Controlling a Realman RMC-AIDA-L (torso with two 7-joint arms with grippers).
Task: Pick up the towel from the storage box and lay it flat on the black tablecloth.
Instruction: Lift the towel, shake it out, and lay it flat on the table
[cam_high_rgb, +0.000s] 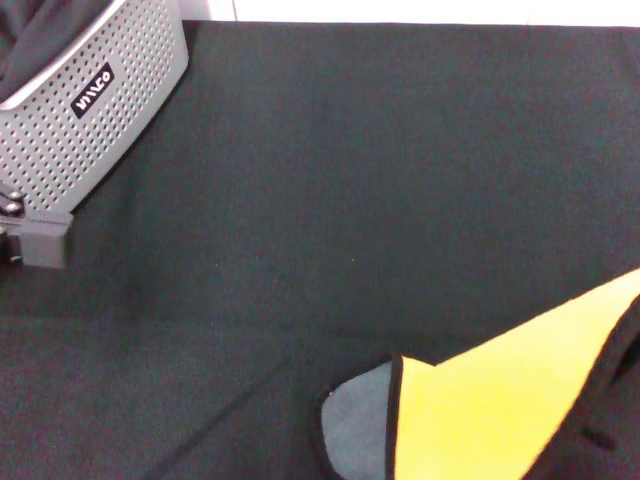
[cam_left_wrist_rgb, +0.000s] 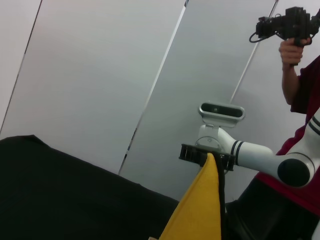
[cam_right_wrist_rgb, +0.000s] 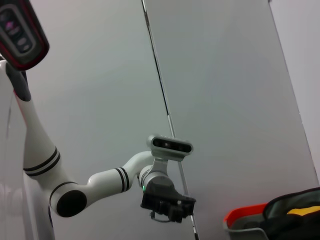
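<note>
The towel (cam_high_rgb: 500, 410) is at the near right of the black tablecloth (cam_high_rgb: 350, 180), yellow face up, with a grey-green corner (cam_high_rgb: 360, 425) folded over and lying on the cloth. Its far side rises toward the right edge of the head view. In the left wrist view my right gripper (cam_left_wrist_rgb: 208, 154) is shut on the towel's upper corner, and the towel (cam_left_wrist_rgb: 200, 210) hangs down from it. My left gripper (cam_right_wrist_rgb: 167, 209) shows in the right wrist view, held in the air with nothing in it. The storage box (cam_high_rgb: 90, 110) stands at the far left.
Rumpled black fabric (cam_high_rgb: 40, 30) lies in the storage box. A grey part of my left arm (cam_high_rgb: 40, 240) sits beside the box. A person holding a camera (cam_left_wrist_rgb: 295, 45) stands behind my right arm. A red-rimmed bin (cam_right_wrist_rgb: 245, 220) holding dark cloth shows in the right wrist view.
</note>
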